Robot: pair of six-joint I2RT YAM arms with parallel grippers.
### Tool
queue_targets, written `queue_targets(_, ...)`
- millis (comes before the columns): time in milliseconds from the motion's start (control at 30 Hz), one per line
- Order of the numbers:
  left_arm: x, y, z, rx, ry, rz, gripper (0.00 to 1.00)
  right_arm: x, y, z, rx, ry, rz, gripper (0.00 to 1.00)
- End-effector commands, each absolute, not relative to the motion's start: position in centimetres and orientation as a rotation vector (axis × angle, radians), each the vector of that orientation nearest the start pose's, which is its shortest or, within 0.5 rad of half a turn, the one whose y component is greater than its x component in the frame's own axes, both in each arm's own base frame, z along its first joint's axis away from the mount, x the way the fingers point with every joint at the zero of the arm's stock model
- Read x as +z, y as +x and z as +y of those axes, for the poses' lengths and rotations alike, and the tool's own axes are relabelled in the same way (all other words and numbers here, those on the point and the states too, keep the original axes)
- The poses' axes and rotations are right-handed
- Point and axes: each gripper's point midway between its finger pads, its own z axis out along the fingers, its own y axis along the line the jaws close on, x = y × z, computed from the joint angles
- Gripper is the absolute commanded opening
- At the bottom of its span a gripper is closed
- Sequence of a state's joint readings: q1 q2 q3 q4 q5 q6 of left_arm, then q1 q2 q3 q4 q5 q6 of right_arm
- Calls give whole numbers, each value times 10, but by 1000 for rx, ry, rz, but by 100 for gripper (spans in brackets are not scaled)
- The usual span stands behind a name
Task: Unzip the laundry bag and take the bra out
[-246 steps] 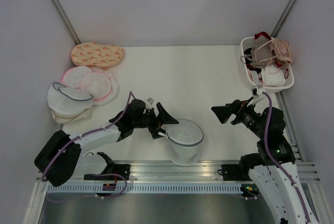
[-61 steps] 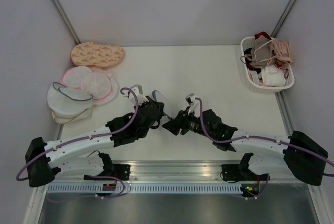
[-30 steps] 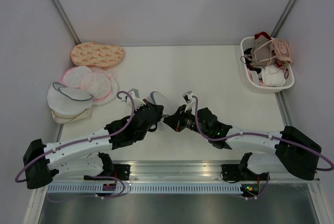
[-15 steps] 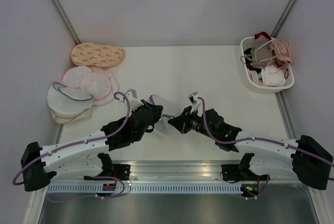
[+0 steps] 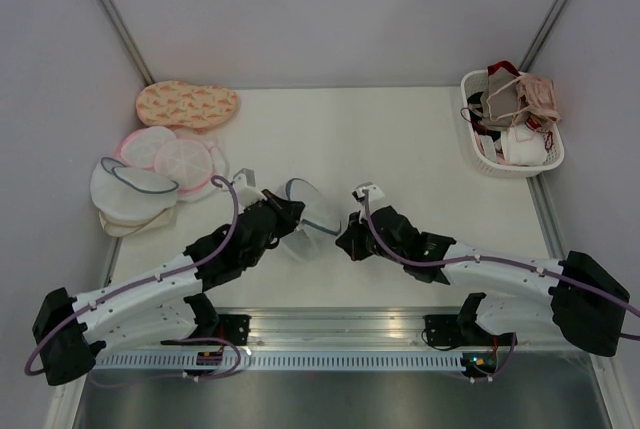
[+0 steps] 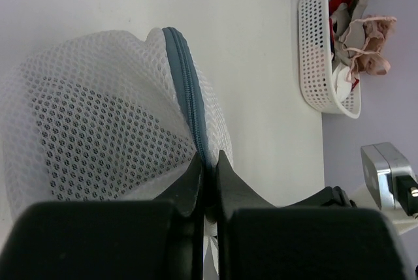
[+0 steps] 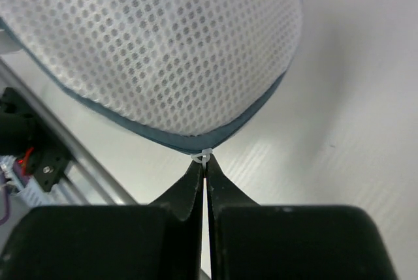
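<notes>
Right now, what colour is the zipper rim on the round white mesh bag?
The zipper rim is grey-blue; left wrist view.

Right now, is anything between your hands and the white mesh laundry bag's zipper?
Nothing visible. The left hand is shut on the grey-blue zipper rim of the round white mesh laundry bag; the right hand pinches the small white pull tab at that rim. The zipper looks closed where it shows.

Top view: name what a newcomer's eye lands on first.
The white mesh laundry bag mid-table, pinched at its grey-blue zipper rim by the left tool and right tool from opposite sides. Then the white basket of bras, far right.
</notes>
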State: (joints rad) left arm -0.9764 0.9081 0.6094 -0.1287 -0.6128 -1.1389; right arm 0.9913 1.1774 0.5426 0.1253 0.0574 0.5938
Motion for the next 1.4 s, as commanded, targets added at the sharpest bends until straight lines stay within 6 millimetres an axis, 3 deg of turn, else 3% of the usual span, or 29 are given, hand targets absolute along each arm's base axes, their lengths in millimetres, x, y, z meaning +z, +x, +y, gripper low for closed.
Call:
queue_targets(0, 209, 241, -236, -912, -378, 1861, 2, 86, 200, 265, 562, -359, 2262, 0)
queue_targets(67, 212, 241, -240, -957, -303, 1847, 2, 86, 206, 258, 485, -342, 2271, 0)
queue_targets(233, 191, 229, -253, -1066, -102, 1906, 2, 87, 219, 244, 329, -336, 2281, 0)
queue_targets(300, 187, 229, -253, -1094, -69, 1907, 2, 96, 223, 241, 301, -320, 2265, 0)
queue_targets(433, 198, 248, -251, -1102, -3, 1824, 2, 117, 226, 223, 235, -289, 2234, 1)
queue_targets(467, 214, 255, -256, -1125, 11, 1779, 6, 129, 230, 220, 231, -267, 2204, 0)
queue_targets(533, 211, 264, -266, -1139, 46, 1799, 13, 138, 229, 212, 205, -253, 2196, 0)
queue_targets(567, 224, 269, -272, -1151, 54, 1783, 39, 146, 231, 207, 191, -232, 2175, 0)
queue_targets(600, 226, 272, -274, -1151, 49, 1793, 56, 149, 230, 204, 184, -224, 2170, 1)
queue_targets(667, 228, 280, -277, -1143, 10, 1820, 75, 156, 229, 197, 179, -201, 2163, 0)
queue_targets(700, 212, 284, -266, -1064, -67, 1897, 76, 157, 227, 195, 176, -193, 2165, 1)
queue_targets(733, 214, 284, -259, -1039, -133, 1913, 76, 157, 226, 193, 178, -190, 2167, 0)
queue_targets(767, 198, 283, -240, -907, -228, 1986, 77, 159, 225, 194, 195, -180, 2166, 0)
queue_targets(833, 209, 272, -223, -889, -319, 1975, 79, 156, 222, 194, 205, -180, 2177, 0)
queue_targets(900, 201, 257, -218, -923, -391, 2006, 88, 153, 221, 199, 232, -182, 2179, 0)
queue_targets(933, 196, 244, -215, -949, -394, 2029, 99, 148, 220, 202, 249, -195, 2193, 0)
queue_targets(1100, 156, 191, -237, -1108, -459, 2214, 100, 124, 212, 229, 324, -242, 2252, 0)
queue_targets(1167, 139, 173, -249, -1152, -452, 2271, 99, 122, 203, 258, 489, -299, 2256, 0)
queue_targets(1233, 135, 168, -258, -1215, -481, 2278, 100, 115, 183, 283, 683, -378, 2277, 0)
queue_targets(1267, 132, 165, -263, -1236, -483, 2299, 100, 124, 183, 298, 782, -384, 2229, 0)
queue_targets(1367, 129, 169, -271, -1243, -491, 2313, 100, 126, 179, 307, 846, -392, 2221, 0)
